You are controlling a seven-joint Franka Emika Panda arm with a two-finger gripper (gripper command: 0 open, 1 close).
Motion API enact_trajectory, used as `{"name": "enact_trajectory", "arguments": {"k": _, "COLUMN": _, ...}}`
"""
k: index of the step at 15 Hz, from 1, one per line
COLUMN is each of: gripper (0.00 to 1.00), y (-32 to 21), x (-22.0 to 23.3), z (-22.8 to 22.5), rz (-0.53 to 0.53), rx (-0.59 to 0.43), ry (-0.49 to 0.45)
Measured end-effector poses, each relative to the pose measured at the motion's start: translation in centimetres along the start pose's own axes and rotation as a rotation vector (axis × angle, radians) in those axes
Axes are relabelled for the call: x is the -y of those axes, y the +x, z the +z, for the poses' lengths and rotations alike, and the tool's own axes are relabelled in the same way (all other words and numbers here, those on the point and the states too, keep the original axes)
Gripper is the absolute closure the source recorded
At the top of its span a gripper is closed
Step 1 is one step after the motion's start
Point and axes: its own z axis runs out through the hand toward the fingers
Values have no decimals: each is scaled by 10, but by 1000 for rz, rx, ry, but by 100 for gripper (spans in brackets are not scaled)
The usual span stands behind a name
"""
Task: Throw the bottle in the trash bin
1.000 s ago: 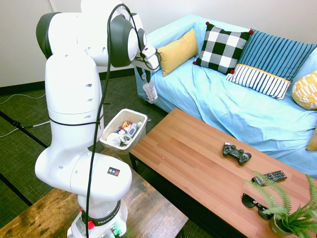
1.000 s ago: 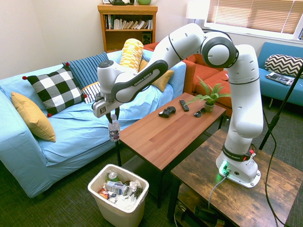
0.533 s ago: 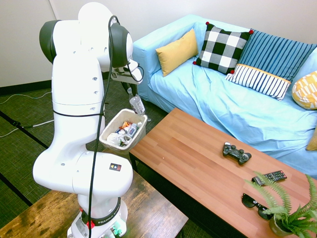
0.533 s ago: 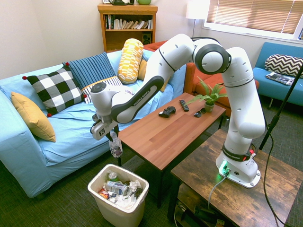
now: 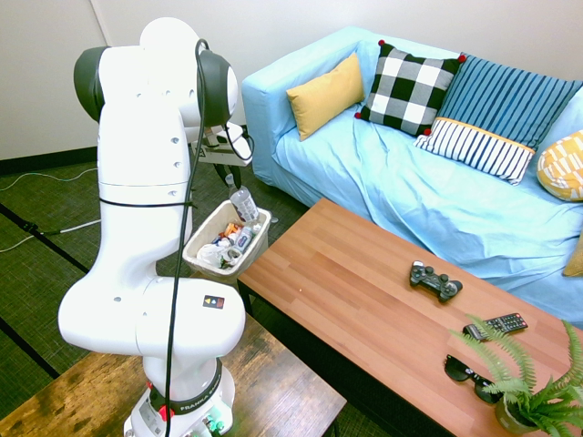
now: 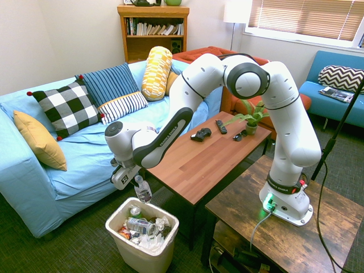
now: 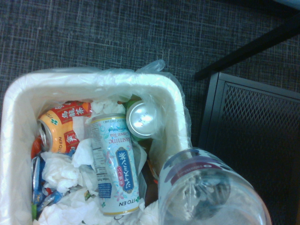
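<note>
The bottle (image 6: pixel 143 190) hangs base-down from the end effector (image 6: pixel 136 178), which is clamped on its capped upper end — long axis near upright, tilted a little. It sits just above the rim of the trash bin (image 6: pixel 168 232), over the bin's far edge, not its middle. In the wrist view the bottle's base (image 7: pixel 212 192) seems to overlap the bin wall (image 7: pixel 174 110) nearest the coffee surface (image 6: pixel 196 159), though the blur makes that uncertain. Cans and tissue (image 7: pixel 115 161) fill the bin. Release probably wants almost no shift toward the bin's centre first.
</note>
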Motion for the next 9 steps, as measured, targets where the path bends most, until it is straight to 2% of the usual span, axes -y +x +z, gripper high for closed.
{"name": "enact_trajectory", "arguments": {"k": 9, "gripper": 0, "y": -9, "x": 5, "z": -6, "rz": -17, "rx": -6, "ry": -9}}
